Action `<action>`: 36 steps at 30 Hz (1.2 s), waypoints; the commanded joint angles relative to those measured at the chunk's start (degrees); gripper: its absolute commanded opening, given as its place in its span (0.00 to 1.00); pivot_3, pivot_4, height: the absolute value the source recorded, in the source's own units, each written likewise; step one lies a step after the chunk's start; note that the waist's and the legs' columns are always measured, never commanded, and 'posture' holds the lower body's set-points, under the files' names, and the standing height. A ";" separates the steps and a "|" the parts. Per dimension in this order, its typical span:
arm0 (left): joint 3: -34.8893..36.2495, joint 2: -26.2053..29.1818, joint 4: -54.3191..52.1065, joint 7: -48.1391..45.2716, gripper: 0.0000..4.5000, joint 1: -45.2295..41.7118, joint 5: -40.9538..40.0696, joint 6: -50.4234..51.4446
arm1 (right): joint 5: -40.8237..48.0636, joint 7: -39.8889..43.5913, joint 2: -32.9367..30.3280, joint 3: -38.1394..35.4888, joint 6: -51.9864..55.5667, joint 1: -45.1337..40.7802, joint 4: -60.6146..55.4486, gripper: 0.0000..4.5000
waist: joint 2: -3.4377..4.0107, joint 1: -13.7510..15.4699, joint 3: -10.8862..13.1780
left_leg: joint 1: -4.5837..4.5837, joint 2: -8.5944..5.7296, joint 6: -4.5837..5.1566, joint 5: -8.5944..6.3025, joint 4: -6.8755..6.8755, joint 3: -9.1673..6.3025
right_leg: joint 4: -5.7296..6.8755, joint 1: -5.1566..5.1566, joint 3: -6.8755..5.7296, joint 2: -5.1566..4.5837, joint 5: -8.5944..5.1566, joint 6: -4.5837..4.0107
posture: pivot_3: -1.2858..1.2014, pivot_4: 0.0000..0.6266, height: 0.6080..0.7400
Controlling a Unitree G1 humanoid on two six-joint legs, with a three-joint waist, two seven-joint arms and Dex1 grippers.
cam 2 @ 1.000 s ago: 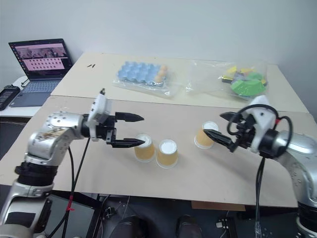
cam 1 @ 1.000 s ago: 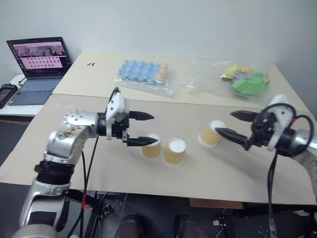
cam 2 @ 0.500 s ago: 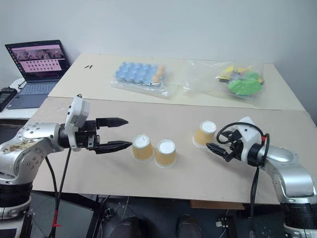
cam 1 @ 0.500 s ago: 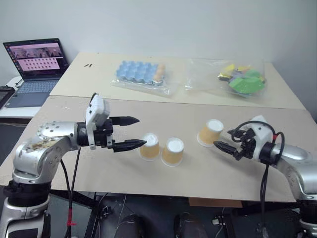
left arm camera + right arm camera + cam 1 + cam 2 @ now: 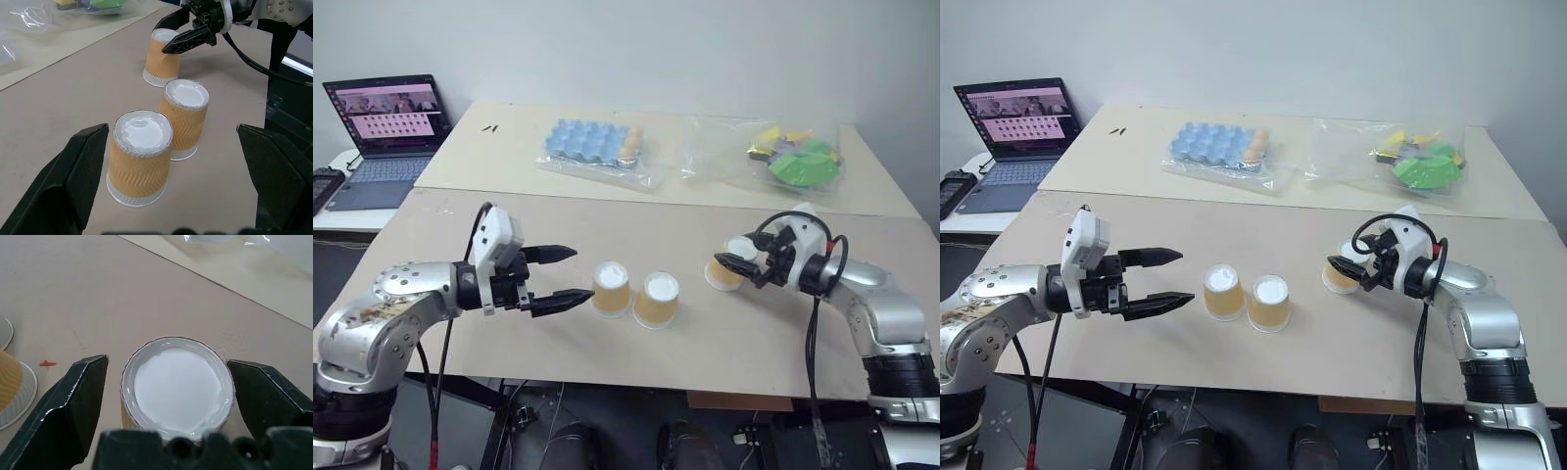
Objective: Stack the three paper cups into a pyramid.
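- Left eye view has the table (image 5: 431, 245) across the middle of the frame, with two paper cups upside down near its centre: the left cup (image 5: 611, 289) and the middle cup (image 5: 657, 299) stand just beside each other, white bases up.
- Third cup (image 5: 732, 264) stands upside down right of centre, well apart from that pair.
- Right gripper (image 5: 736, 266) reaches in from the right edge; its jaws stand wide, one black finger on each side of the third cup. In the right wrist view the fingers (image 5: 73, 406) flank the cup's white base with a small gap on the left side only, not pressing it.
- Left gripper (image 5: 563, 277) sits left of centre, jaws wide and empty, tips pointing at the left cup and just short of it. The left wrist view looks between its fingers (image 5: 68, 186) along the row of three cups.
- No cup rests on another; the pyramid is not yet built.
- Upper part of the frame: a blue egg tray (image 5: 592, 142) in clear wrap, a plastic bag of green and yellow pieces (image 5: 793, 157), and a laptop (image 5: 386, 132) at the upper left.
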 commanded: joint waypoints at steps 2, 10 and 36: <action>-0.42 0.87 -1.64 -0.47 0.99 -0.42 -0.05 -1.93 | -0.39 -0.09 0.10 -1.08 -1.91 -1.25 -0.55 1.00 | 0.00 -0.05 0.00 | 0.00 0.00 0.00 0.00 0.00 0.00 | 0.00 -0.01 0.00 0.00 0.00 0.00 | 0.52 0.24 0.88; -3.81 1.15 -0.39 -2.46 1.00 -0.47 2.99 -5.89 | 0.79 -0.98 1.68 -2.50 -2.07 -1.33 -2.15 0.61 | 0.00 -0.09 0.00 | 0.00 0.00 0.00 0.00 -0.01 0.01 | 0.00 -0.01 0.00 0.00 0.00 0.00 | 0.52 0.24 0.88; -4.66 1.52 0.20 -3.83 1.00 -0.57 3.11 -7.27 | 14.43 11.44 -1.39 9.78 17.30 -24.74 -19.17 0.61 | 0.23 -0.44 0.15 | -0.11 0.02 0.00 0.00 -0.01 0.01 | 0.00 -0.12 -0.05 -0.01 0.01 -0.03 | 0.52 0.24 0.88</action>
